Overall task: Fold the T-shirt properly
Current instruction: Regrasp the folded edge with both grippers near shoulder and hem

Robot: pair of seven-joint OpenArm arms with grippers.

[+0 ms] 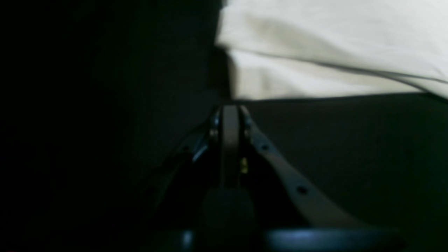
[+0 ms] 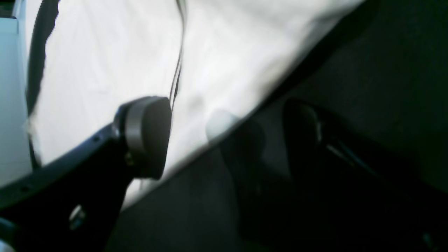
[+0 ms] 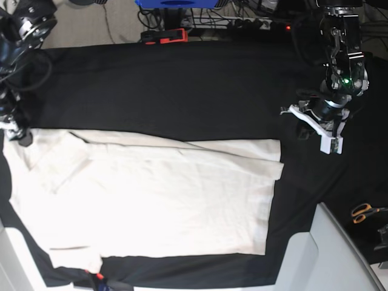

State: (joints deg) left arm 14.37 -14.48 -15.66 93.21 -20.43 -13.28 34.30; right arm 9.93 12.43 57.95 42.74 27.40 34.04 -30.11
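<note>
I've got the black cloth (image 3: pixel 182 85) covering the table, with the T-shirt (image 3: pixel 151 200) flat on it, long axis across my base view, sleeves left and hem right. My right gripper (image 2: pixel 224 136) is spread wide over its edge; the left gripper (image 1: pixel 230 115), clenched and holding nothing, sits just off the hem, and only base shows the orange-handled scissors (image 3: pixel 364 212).

A large black cloth (image 3: pixel 182 91) covers the work surface, lit bright from above. Far edge: blue box (image 3: pixel 176 3), red clamp-like item (image 3: pixel 165 36), tangle of cables (image 3: pixel 254 21) (w/ a small red light). Orange-handled scissors (image 3: pixel 365 212) lie at right, near a pale grey surface (image 3: pixel 321 254).
</note>
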